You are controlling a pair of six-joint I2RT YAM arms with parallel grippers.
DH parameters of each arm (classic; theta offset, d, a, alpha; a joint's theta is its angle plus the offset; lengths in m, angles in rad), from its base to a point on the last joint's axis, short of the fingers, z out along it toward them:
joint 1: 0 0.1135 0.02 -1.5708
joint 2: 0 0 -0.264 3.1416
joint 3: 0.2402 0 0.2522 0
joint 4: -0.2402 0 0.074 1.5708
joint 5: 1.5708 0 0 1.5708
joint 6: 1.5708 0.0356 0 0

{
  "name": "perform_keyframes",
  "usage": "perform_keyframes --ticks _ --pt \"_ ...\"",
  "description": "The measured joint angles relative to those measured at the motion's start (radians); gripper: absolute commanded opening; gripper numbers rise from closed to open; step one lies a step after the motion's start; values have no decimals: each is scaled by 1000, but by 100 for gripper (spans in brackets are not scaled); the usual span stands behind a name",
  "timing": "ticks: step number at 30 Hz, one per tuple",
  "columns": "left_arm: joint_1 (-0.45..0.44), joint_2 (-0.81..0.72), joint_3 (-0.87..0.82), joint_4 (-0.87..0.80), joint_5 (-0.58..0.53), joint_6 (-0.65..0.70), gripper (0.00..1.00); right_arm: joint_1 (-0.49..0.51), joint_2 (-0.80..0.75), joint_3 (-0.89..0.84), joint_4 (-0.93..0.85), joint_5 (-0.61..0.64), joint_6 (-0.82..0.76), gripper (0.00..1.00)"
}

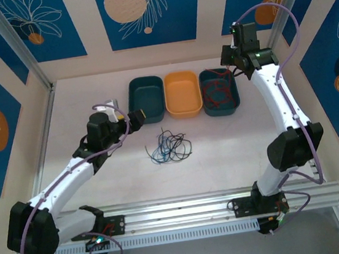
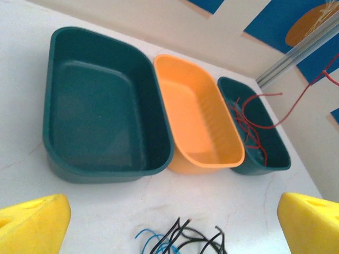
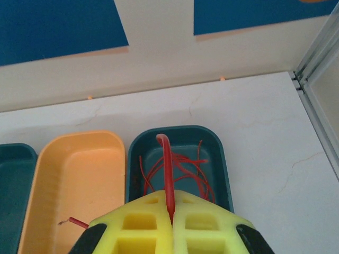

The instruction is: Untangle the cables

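Item: cables, 2 lots.
Lot 1: red wires [image 1: 217,90], loose loops in right teal bin [image 1: 222,113], far-right end of bin row by far edge of tabletop [image 1: 90,87]; one red strand [image 3: 166,169] pinched betw. closed fingers of right gripper [image 3: 170,211], above that bin.
Lot 2: blue/black tangle [image 1: 169,147], mid-tabletop, near side of bin row; not held.
Left gripper [image 2: 172,225]: spread wide, empty; hovers betw. tangle and left teal bin [image 2: 106,177]; orange bin [image 1: 185,115] is mid-row.
Handling (est.): v. light, limp, springy; thin, so prob. slips; snags neighbours.
Grip: free end or outer loop, single strand; avoid knot centre.
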Motion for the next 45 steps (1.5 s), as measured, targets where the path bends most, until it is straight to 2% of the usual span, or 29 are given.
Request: perform_keyframes --ticks 18,22,33,45 --pt "0 -35 -40 -64 -19 0 100 -33 130 -10 -21 0 3 0" --pt "0 -35 -40 -66 -21 0 100 -35 164 -57 30 0 -40 0" --pt "0 -64 -68 -68 -27 0 100 -34 386 -58 143 27 -211 0" --pt "0 -89 -84 -68 -48 0 100 21 498 -58 175 60 -326 0"
